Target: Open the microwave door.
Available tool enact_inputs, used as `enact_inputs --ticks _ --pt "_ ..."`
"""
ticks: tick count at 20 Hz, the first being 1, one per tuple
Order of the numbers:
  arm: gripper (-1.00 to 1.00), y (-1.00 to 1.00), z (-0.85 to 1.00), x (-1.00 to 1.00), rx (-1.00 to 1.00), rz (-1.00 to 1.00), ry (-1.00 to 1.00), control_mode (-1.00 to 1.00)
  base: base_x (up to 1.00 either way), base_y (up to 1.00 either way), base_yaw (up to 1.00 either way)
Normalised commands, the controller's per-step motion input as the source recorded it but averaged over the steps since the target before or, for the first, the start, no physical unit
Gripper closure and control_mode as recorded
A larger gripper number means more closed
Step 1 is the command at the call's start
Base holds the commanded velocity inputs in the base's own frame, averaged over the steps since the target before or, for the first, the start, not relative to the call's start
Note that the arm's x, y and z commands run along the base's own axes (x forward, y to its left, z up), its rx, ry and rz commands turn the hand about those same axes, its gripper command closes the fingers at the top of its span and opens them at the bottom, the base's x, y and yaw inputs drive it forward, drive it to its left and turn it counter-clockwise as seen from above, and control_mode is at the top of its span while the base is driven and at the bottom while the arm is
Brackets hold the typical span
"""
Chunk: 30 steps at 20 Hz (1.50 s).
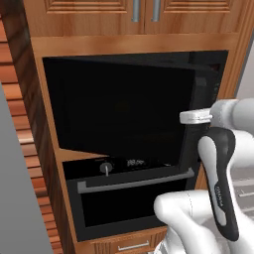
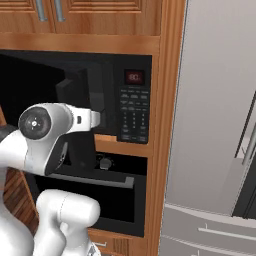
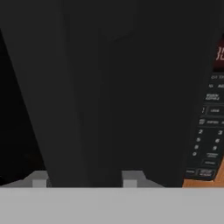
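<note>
The microwave door (image 1: 124, 109) is a glossy black panel hinged on the left, and it stands swung partly out from the microwave (image 2: 107, 75). Its free right edge (image 2: 75, 97) sits away from the keypad (image 2: 133, 116) and the red display (image 2: 134, 77). My gripper (image 1: 183, 117) is at that free edge, about mid height. In the hand view the gripper (image 3: 84, 179) is open, and the door's dark edge strip (image 3: 87, 96) runs up between the two fingertips (image 3: 38, 179). I cannot tell whether they touch it. The keypad (image 3: 209, 140) lies to the right.
Below the microwave is a black oven (image 1: 134, 198) with a horizontal silver bar handle (image 1: 136, 181) and a knob (image 1: 105, 168). Wooden cabinets (image 1: 144, 12) hang above. A grey fridge (image 2: 215, 125) stands to the right, beyond a wooden post (image 2: 167, 125).
</note>
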Motion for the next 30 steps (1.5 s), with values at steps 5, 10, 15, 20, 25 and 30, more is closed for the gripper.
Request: enact_inputs --ticks 5,10,15,20,25,30 --pt "-1.0 -0.46 0.4 -0.54 0.02 0.09 -0.03 -1.0 0.0 0.0 0.0" --pt "-1.0 -0.8 0.64 -0.68 0.05 0.12 -0.14 -1.0 0.0 0.0 0.0" --pt "-1.0 -0.87 0.79 -0.87 0.05 0.14 -0.14 -1.0 0.0 0.0 0.0" --pt "-1.0 -0.69 0.55 -0.48 0.14 0.28 -0.14 -1.0 0.0 0.0 0.0" --pt "-1.0 -0.79 0.4 -0.38 0.19 0.28 -0.39 -1.0 0.0 0.0 0.0" --pt "-1.0 -0.14 -0.3 0.29 -0.07 0.09 -0.23 -1.0 0.0 0.0 0.0"
